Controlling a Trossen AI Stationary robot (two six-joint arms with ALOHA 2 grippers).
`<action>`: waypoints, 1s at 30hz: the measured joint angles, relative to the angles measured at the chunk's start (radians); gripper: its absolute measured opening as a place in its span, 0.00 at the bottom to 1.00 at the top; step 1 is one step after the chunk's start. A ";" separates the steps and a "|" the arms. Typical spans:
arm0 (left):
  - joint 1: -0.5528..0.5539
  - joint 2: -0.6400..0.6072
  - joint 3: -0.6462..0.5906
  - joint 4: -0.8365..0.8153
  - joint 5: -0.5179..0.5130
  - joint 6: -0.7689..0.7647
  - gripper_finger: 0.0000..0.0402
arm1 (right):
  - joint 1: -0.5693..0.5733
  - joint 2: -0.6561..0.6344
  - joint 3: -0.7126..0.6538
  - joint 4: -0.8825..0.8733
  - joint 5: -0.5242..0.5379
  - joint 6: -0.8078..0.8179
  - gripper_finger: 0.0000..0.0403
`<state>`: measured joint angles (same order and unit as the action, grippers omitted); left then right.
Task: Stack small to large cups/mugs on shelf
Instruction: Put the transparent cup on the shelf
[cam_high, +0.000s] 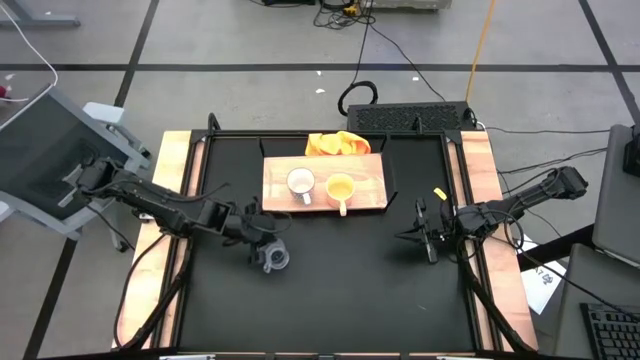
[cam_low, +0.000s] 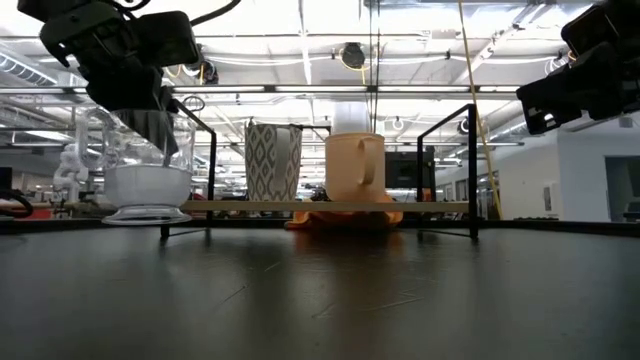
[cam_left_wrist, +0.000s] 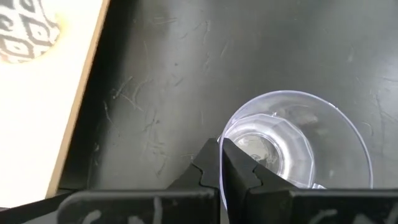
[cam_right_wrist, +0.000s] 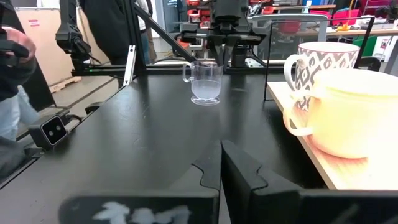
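While my left claw stands pinched on the rim of the clear glass cup, that cup hangs upright just above the black table mat at about seven o'clock from the shelf. On the shelf, at twelve o'clock of the mat, the white mug and yellow mug stand side by side; an orange cloth lies behind. My right claw waits closed, empty, at three o'clock. Beyond: grey floor, cables, a person's sleeve.
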<state>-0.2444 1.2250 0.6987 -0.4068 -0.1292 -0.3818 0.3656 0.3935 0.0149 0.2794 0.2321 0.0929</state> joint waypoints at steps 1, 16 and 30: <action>0.004 0.000 0.000 0.000 0.000 0.007 0.00 | 0.000 0.000 0.000 0.000 0.000 0.000 0.00; 0.028 0.044 0.002 0.068 0.020 0.019 0.00 | 0.000 0.000 0.000 0.006 0.002 0.010 0.00; 0.025 0.287 0.221 -0.084 0.008 0.042 0.00 | 0.000 0.006 0.000 -0.013 0.003 0.014 0.00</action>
<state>-0.2198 1.5123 0.9198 -0.4906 -0.1216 -0.3398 0.3653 0.3996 0.0151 0.2665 0.2347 0.1074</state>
